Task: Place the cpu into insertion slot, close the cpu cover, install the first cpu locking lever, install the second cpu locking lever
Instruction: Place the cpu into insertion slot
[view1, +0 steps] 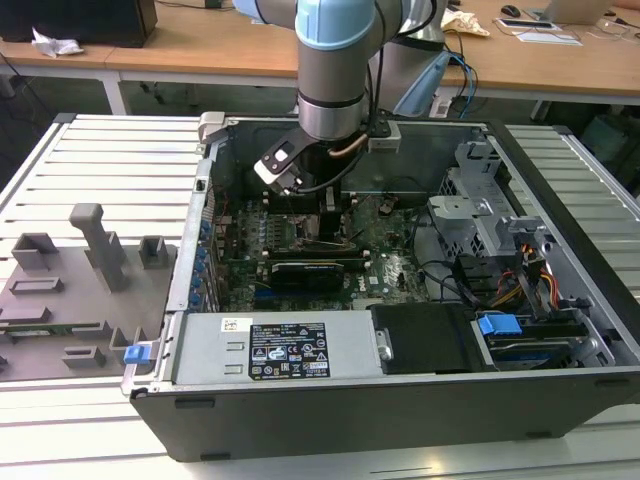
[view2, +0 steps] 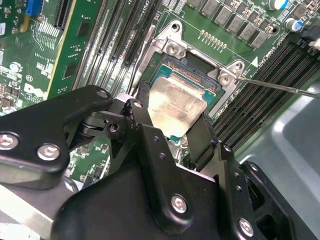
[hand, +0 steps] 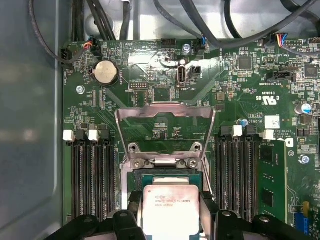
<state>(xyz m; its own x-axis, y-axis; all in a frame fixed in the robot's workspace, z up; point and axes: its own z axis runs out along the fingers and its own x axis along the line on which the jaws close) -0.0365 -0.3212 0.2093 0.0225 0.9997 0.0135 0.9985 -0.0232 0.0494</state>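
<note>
Cables (view1: 470, 285) and steel walls crowded the open computer case (view1: 400, 405). In the exterior view the arm (view1: 335, 90) reached straight down into it. Its gripper (view1: 328, 218) hung low over the motherboard (view1: 395, 262), and little of its tip could be made out from there.

In the second wrist view the gripper (view2: 172, 117) was clamped on the cpu (view2: 176, 106). One black finger (view2: 142, 97) pressed each of two opposite edges, leaving the silvery top bare. That edge hold probably kept the pads off the contacts underneath and let the chip go down flat. Directly beneath the chip lay the insertion slot (view2: 195, 69), its dark frame showing beyond the fingertips. The chip looked slightly tilted against it, and I could not tell whether it touched the slot. A thin locking lever (view2: 280, 86) stuck out sideways past the slot, unlatched and clear of the way down.

In the first wrist view the cpu (hand: 170, 212) sat between the fingers (hand: 134, 200), squared up with the slot (hand: 170, 176) under it. Just ahead of the gripper the cpu cover (hand: 165, 111) stood swung back on its hinge, with the board visible through its square opening. It was open, as it had to be for the chip to enter. Memory slots (hand: 90, 185) ran along both sides of the gripper.
</note>
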